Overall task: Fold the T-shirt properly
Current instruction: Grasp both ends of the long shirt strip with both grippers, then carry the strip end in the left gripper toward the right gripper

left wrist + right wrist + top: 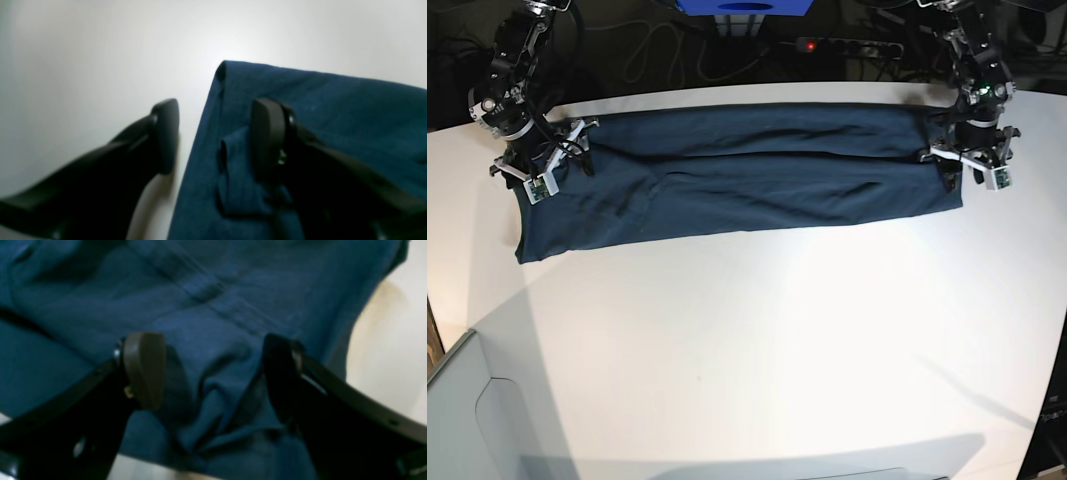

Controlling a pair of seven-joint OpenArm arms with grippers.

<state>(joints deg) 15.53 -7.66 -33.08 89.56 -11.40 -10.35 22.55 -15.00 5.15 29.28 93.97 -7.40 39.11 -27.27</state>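
Note:
The dark navy T-shirt (747, 170) lies folded into a long band across the far half of the white table (777, 330). My left gripper (968, 174) is open at the band's right end. In the left wrist view (215, 136) one finger (165, 133) hovers over bare table and the other (267, 140) over the cloth (350, 113), with the shirt's edge between them. My right gripper (539, 172) is open at the band's left end. In the right wrist view (213, 373) its fingers straddle a raised bunch of the cloth (213, 400).
A power strip (827, 45) with a red light, loose cables (662, 50) and a blue box (745, 8) lie behind the table's far edge. A grey panel (467, 420) stands at the near left corner.

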